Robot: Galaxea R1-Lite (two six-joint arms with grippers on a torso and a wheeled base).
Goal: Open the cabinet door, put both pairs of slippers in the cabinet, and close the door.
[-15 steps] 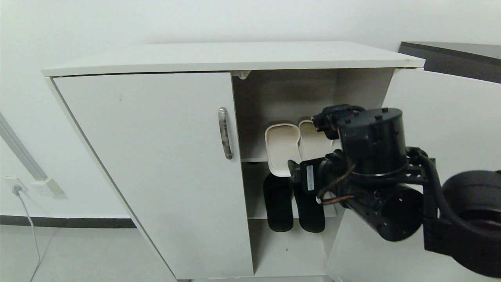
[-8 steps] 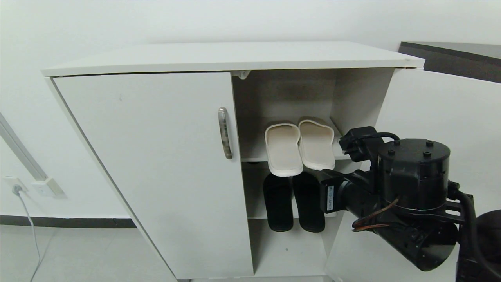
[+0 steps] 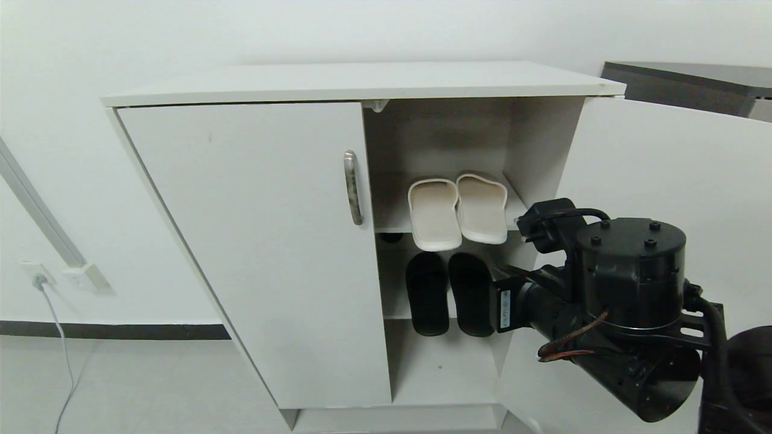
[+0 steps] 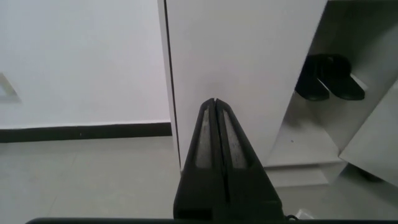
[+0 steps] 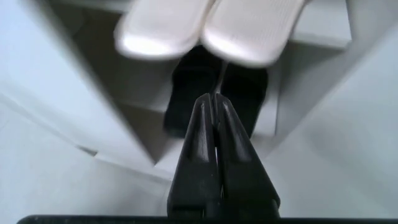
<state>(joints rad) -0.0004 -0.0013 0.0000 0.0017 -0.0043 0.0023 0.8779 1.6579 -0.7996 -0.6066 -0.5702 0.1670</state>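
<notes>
Cream slide slippers (image 3: pixel 458 211) sit side by side on the upper shelf of the white wooden cabinet (image 3: pixel 362 81), and the black slide slippers (image 3: pixel 449 293) are one shelf down at 6 o'clock. The white right door (image 3: pixel 663 163) hangs wide open at 3 o'clock. The right hand (image 5: pixel 216 102) is pinched closed and empty, just in front of the shelves. The left hand (image 4: pixel 214 102) is closed too.

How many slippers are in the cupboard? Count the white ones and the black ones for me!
White slippers: 2
Black slippers: 2
Total: 4 slippers
</notes>
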